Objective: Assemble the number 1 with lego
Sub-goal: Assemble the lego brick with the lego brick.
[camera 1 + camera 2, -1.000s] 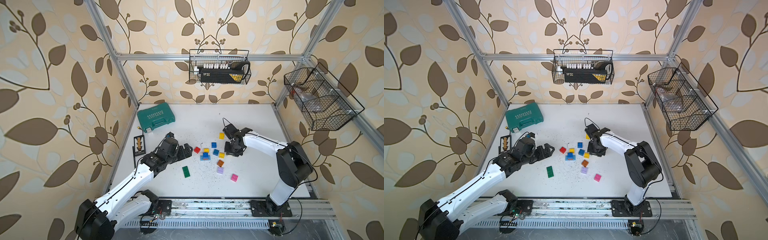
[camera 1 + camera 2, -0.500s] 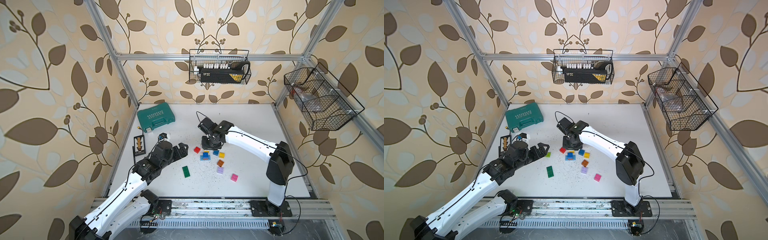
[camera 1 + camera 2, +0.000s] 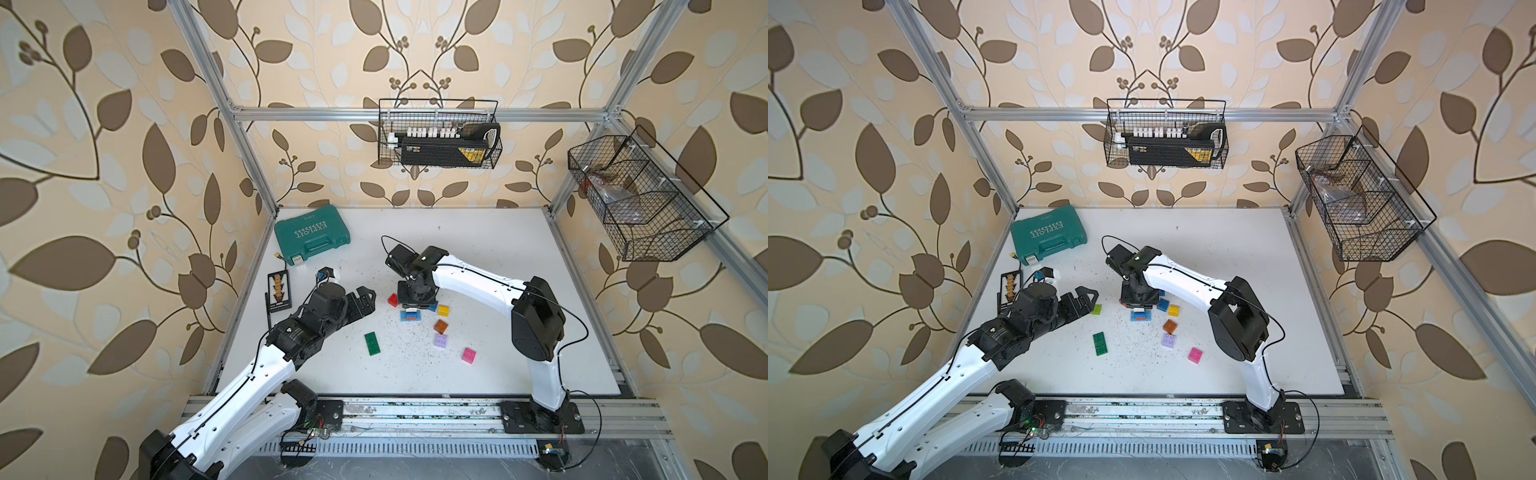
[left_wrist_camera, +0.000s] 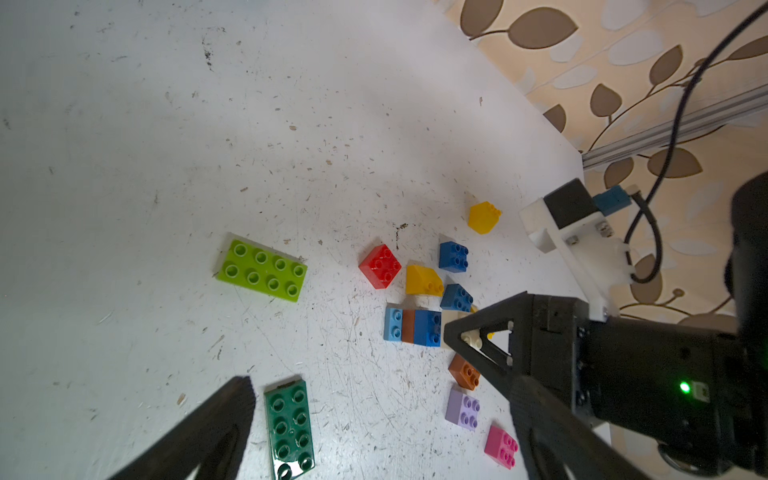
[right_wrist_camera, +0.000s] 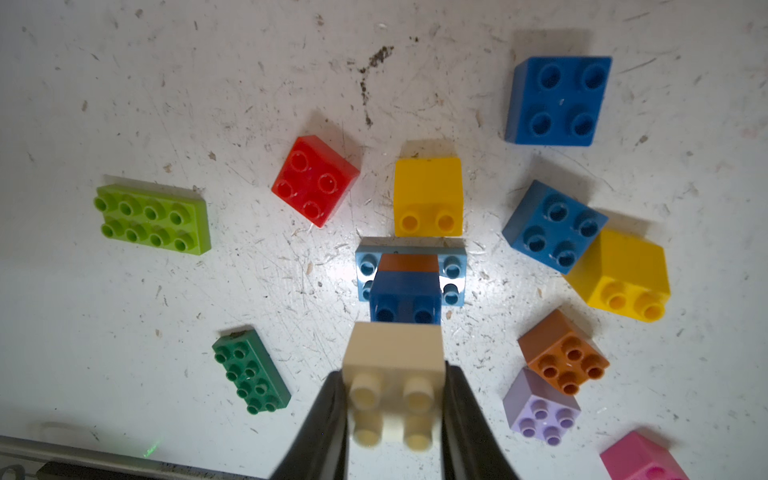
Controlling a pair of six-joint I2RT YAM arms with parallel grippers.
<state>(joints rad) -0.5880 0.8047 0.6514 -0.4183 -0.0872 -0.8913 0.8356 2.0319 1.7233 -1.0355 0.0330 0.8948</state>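
Note:
My right gripper [image 5: 392, 376] is shut on a white lego brick [image 5: 395, 357] and hangs just above a small stack [image 5: 409, 286]: a light blue plate with a brown and a blue brick on it. In both top views this gripper [image 3: 415, 305] covers only part of the stack [image 3: 1139, 316]. Loose lego lies around it: a red brick [image 5: 314, 180], yellow bricks [image 5: 428, 195], blue bricks [image 5: 557, 99], a brown one [image 5: 563, 355], a lilac one [image 5: 540, 409], a pink one [image 3: 468, 355], a lime plate [image 4: 262, 270] and a dark green plate [image 4: 289, 428]. My left gripper [image 3: 368, 301] stands open, to the left of the bricks.
A teal tool case [image 3: 311, 235] lies at the table's back left, with a small black rack [image 3: 278, 289] in front of it by the left edge. Wire baskets hang on the back wall [image 3: 438, 139] and the right wall [image 3: 640, 199]. Dark crumbs speckle the white table [image 3: 478, 249].
My right gripper has swung left from the right side of the bricks to above the stack, staying shut. The left gripper has barely shifted and stays open.

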